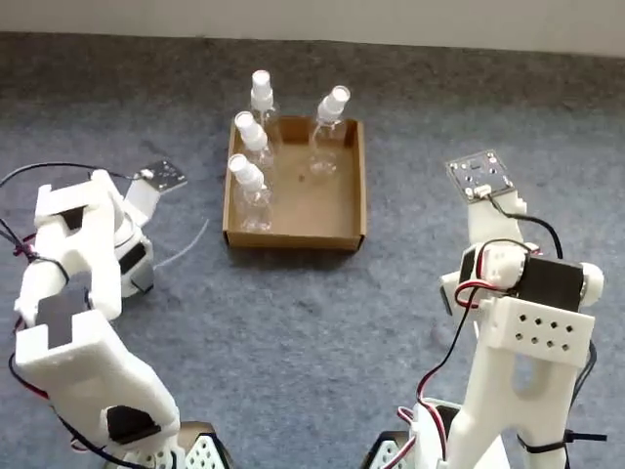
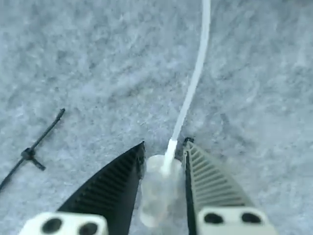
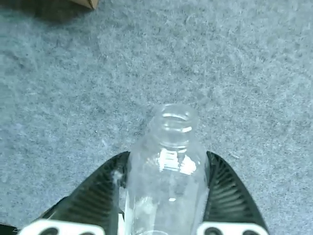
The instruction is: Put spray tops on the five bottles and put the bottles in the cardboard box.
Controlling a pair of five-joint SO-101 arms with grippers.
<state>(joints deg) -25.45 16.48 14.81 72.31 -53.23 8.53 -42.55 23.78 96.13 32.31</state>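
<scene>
My left gripper [image 2: 165, 147] is shut on a white spray top [image 2: 159, 188], low over the carpet. The top's thin dip tube [image 2: 193, 78] sticks out past the fingertips, and the same tube [image 1: 184, 246] shows beside the left arm [image 1: 83, 244]. My right gripper [image 3: 167, 157] is shut on a clear bottle [image 3: 168, 147] with an open neck and no top, held nearly level over the carpet. The right arm [image 1: 508, 283] stands to the right of the cardboard box [image 1: 293, 238]. Several bottles with spray tops [image 1: 256, 191] stand upright in the box.
Grey carpet [image 1: 312, 332] covers the table between the two arms and in front of the box. A black cable tie [image 2: 32, 152] lies on the carpet near my left gripper. A corner of the box [image 3: 85, 2] lies ahead of the held bottle.
</scene>
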